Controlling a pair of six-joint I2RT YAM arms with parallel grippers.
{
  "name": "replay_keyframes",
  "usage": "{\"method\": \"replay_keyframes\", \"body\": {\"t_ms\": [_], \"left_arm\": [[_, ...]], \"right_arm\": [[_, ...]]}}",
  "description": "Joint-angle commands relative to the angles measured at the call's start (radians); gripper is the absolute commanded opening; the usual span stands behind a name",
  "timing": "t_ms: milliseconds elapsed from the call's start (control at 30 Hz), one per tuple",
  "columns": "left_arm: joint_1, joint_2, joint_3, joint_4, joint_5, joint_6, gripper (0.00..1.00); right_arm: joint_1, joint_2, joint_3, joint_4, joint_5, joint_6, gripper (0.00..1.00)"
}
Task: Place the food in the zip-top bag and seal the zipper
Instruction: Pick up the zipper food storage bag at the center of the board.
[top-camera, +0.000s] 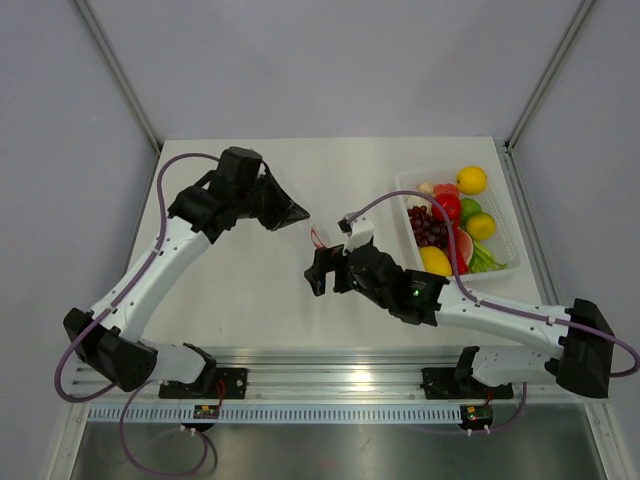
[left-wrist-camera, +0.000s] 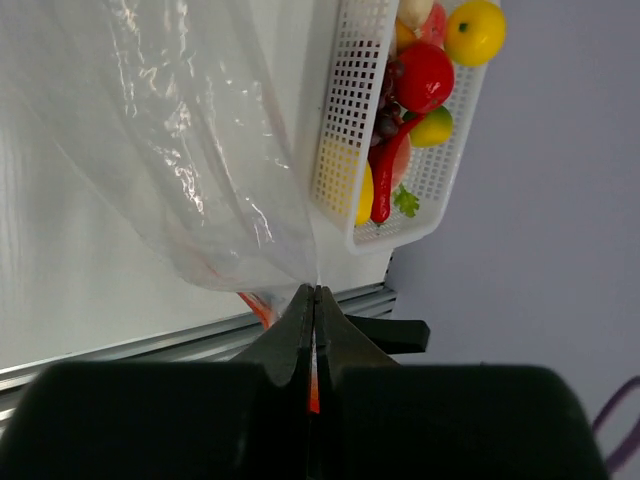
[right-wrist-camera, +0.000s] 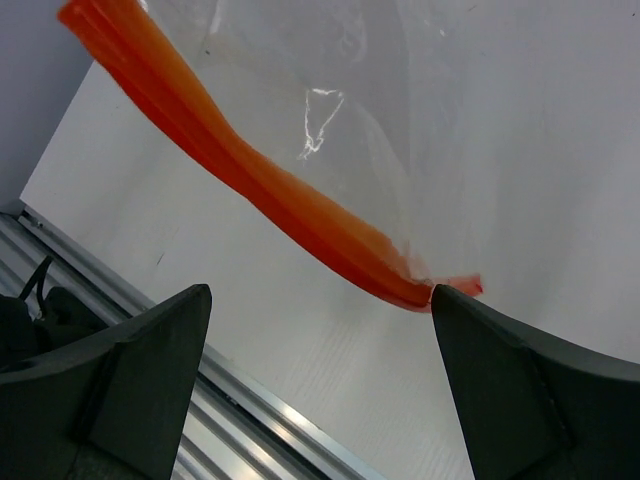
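The clear zip-top bag hangs in the air from my left gripper, which is shut on the plastic beside its red-orange zipper. In the top view the left gripper is above mid-table and a bit of the zipper shows below it. My right gripper is open just below the bag. In the right wrist view the zipper runs diagonally above the open gripper, its end touching the right fingertip. The food lies in the white tray: lemons, red fruit, grapes, chili, green pieces.
The white perforated tray stands at the right of the table, beside the right arm; it also shows in the left wrist view. An aluminium rail runs along the near edge. Grey walls enclose the table.
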Motion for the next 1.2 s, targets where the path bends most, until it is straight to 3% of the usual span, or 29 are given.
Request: {"method": "replay_keyframes", "body": {"t_ms": [0,300,467,567,600,700,733,867,900,1000,1067,1167], "left_arm": [[-0.006,-0.024,0.037,0.025,0.016,-0.040,0.00],[-0.006,-0.049,0.042,0.004,0.016,-0.008,0.00],[-0.006,-0.058,0.050,0.002,0.022,0.006,0.00],[-0.006,-0.062,0.044,-0.004,0.021,0.021,0.00],[-0.005,-0.065,0.042,-0.002,0.016,0.029,0.00],[-0.005,-0.064,0.030,0.031,0.013,0.082,0.00],[-0.005,-0.061,0.031,0.071,0.016,0.148,0.01],[-0.001,-0.003,0.126,-0.006,-0.065,0.329,0.32],[-0.001,0.005,0.146,-0.030,-0.088,0.357,0.65],[-0.001,-0.010,0.182,-0.056,-0.163,0.450,0.96],[-0.001,-0.084,0.157,-0.008,-0.203,0.507,0.96],[-0.001,-0.202,0.052,0.059,-0.248,0.556,0.87]], "right_arm": [[0.035,0.065,0.023,0.123,0.115,-0.050,0.99],[0.040,0.105,0.046,0.140,0.214,-0.051,0.96],[0.040,0.125,0.063,0.111,0.260,-0.088,0.78],[0.038,0.126,0.077,0.113,0.277,-0.114,0.59],[0.040,0.126,0.080,0.114,0.276,-0.122,0.39],[0.038,0.123,0.118,0.084,0.247,-0.137,0.00],[0.038,0.125,0.131,0.068,0.236,-0.139,0.00],[0.035,0.143,0.221,-0.073,0.201,-0.092,0.00],[0.034,0.151,0.244,-0.146,0.178,-0.078,0.00],[-0.002,0.177,0.321,-0.252,0.092,-0.018,0.00],[-0.041,0.186,0.344,-0.306,0.005,0.034,0.00],[-0.092,0.195,0.393,-0.367,-0.095,0.116,0.00]]}}
